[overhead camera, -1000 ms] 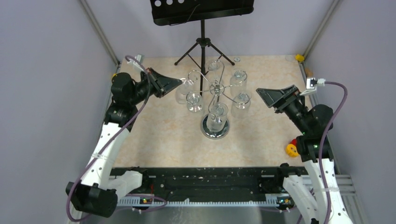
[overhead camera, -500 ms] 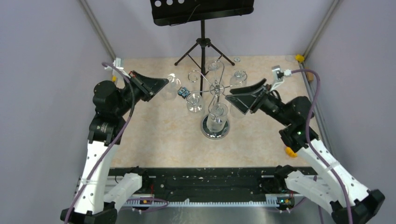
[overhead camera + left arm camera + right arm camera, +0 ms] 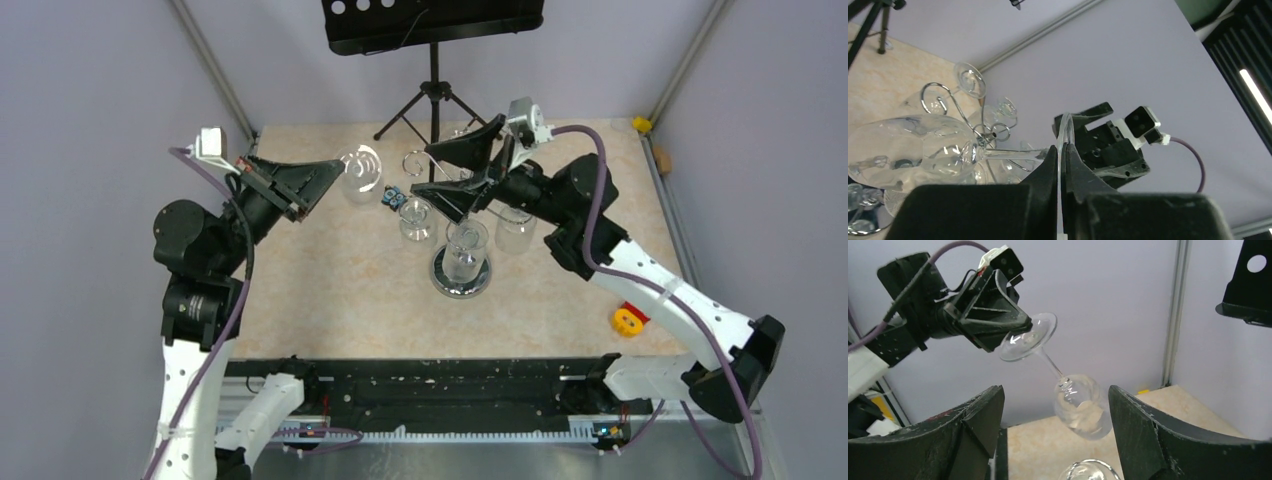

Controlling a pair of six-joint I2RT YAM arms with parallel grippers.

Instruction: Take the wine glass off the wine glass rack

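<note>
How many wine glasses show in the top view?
4: held glass in jaws of the left gripper; left glass, middle glass, right glass on the rack. The right arm may hide more.

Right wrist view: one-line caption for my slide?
Left gripper pinches the clear stemmed wine glass by its foot, bowl framed by the open right gripper.

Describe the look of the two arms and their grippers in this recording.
The left arm and right arm have white link shells and black joint housings. The left gripper and right gripper each carry two black wedge-shaped fingers. A purple cable loops along each arm to a small white wrist camera.
</note>
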